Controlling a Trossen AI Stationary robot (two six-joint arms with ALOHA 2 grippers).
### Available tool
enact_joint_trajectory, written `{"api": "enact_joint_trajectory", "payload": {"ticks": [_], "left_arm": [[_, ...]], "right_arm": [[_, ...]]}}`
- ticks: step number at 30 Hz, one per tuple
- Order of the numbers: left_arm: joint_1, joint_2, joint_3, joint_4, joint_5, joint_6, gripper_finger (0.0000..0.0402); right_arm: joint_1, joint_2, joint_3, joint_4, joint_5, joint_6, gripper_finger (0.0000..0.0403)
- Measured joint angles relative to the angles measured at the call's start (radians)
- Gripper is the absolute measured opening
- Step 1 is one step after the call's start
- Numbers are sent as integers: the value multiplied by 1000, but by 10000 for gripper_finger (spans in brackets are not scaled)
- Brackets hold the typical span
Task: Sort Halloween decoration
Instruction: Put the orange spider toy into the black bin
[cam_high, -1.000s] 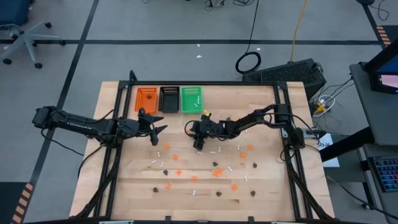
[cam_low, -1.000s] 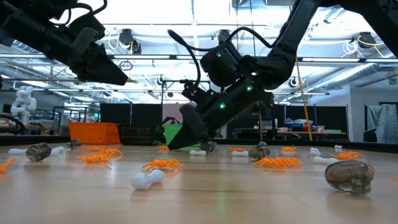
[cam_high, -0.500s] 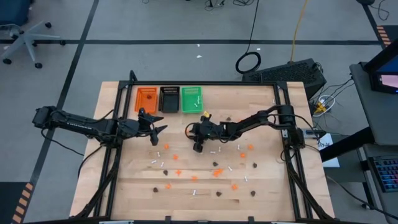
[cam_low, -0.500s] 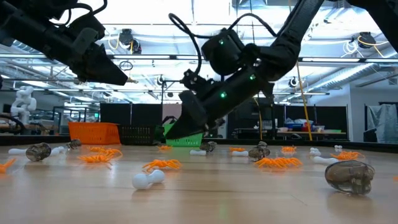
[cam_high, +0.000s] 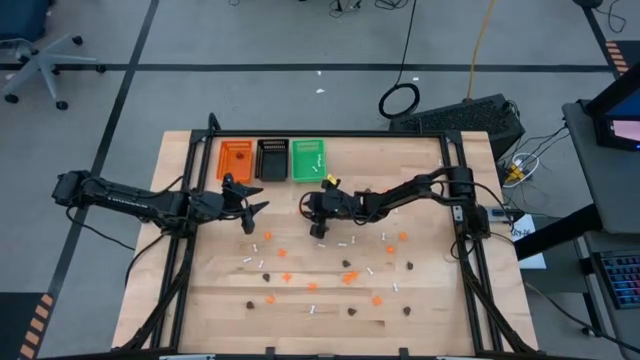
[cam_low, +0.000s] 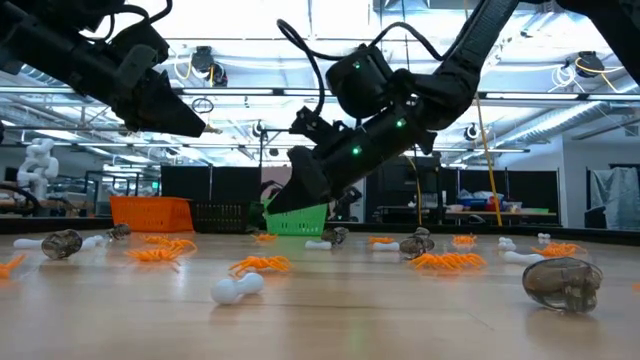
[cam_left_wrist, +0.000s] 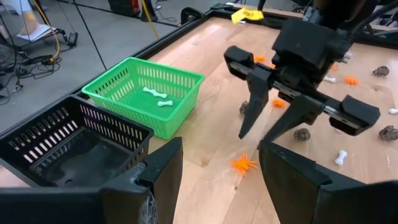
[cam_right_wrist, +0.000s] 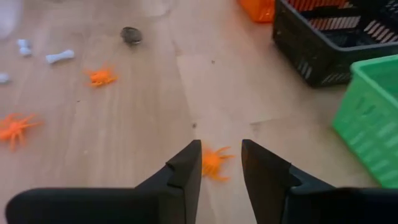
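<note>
Change since a second ago: the right gripper (cam_high: 319, 229) has drawn back a little toward the trays and lifted, its fingers now clear of the table in the low view; the left gripper (cam_high: 255, 207) has not shifted.
Right gripper: hangs above the wood just in front of the green tray (cam_high: 308, 160), fingers slanting shallowly down and part-spread with a narrow gap between them, holding nothing (the right wrist view shows bare table through the gap).
Orange spider (cam_right_wrist: 214, 161): lies flat on the table directly under the right gripper, seen in the gap between its fingertips, not touched; it is a splayed blob with legs all round, so no clear long axis.
Same spider from the other arm (cam_left_wrist: 244, 165): on the wood below and just nearer than the right gripper's tips, near the green tray's corner.
White bones in green tray (cam_left_wrist: 155, 95): two thin sticks on the tray floor, one lying roughly along the tray's long side, the other at a slant to it.
Left gripper: hovers near the black tray (cam_high: 272, 159), fingers spread wide, empty.
Orange tray (cam_high: 236, 159): at the end of the row, beside the black one.
Other trinkets (cam_high: 347, 276): orange, brown and white pieces scattered over the near half of the table (cam_high: 440, 300), well apart from both grippers.
</note>
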Motion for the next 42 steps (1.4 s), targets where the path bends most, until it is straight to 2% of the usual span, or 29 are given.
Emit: {"api": "enact_joint_trajectory", "payload": {"ticks": [4,7,12,17,23,32,37,42], "left_arm": [[0,0,0,2,0,0,209],[0,0,0,9,0,-1,209],[0,0,0,5,0,-1,209],[0,0,0,5,0,-1,209],[0,0,0,4,0,15,209],[0,0,0,0,0,17,209],[0,0,0,-1,0,18,209],[0,3,0,-4,0,17,209]], "right_arm": [[0,29,1,22,-8,-22,113],[0,59,5,66,-38,-24,135],[0,104,38,69,-28,-32,173],[0,130,59,51,-29,-44,177],[1,130,61,16,-29,-27,133],[3,125,61,8,-33,-33,13],[18,82,60,-18,-34,-58,6],[40,-15,61,-101,-58,-71,1]]}}
